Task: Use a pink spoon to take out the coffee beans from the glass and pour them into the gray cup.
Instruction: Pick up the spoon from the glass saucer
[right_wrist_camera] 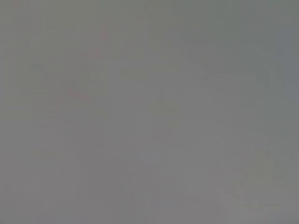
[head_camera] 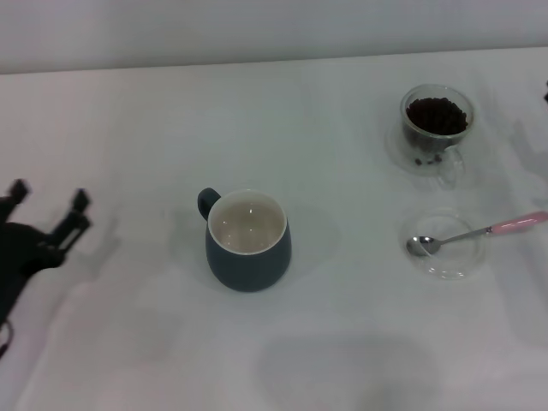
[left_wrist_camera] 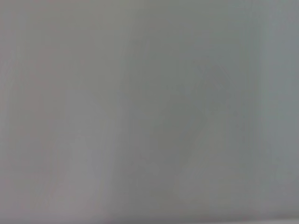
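head view, start of the scooping task. the gray cup (head_camera: 247, 241) stands near the middle of the table (head_camera: 128, 120), handle turned away toward the far left, its white inside bare: no beans in it. the glass (head_camera: 437, 122) sits at the far right, well apart from the cup, and holds the coffee beans (head_camera: 437, 115) as a dark heap; a few beans lie lower down against its near wall. just in front of the glass is a shallow clear dish (head_camera: 445, 246), and the spoon (head_camera: 475, 233) rests across it, metal bowl inside the dish, pink handle reaching out over the rim to the right.

the left gripper (head_camera: 47, 210) hovers at the left edge, released, fingers spread, grasping nothing, well apart from the cup. the right gripper is out of view; its state cannot be told. both wrist views show only a blank surface.

progress, as judged: nothing done. the spoon is untouched; still to come are picking it up, scooping from the glass, and tipping into the cup.
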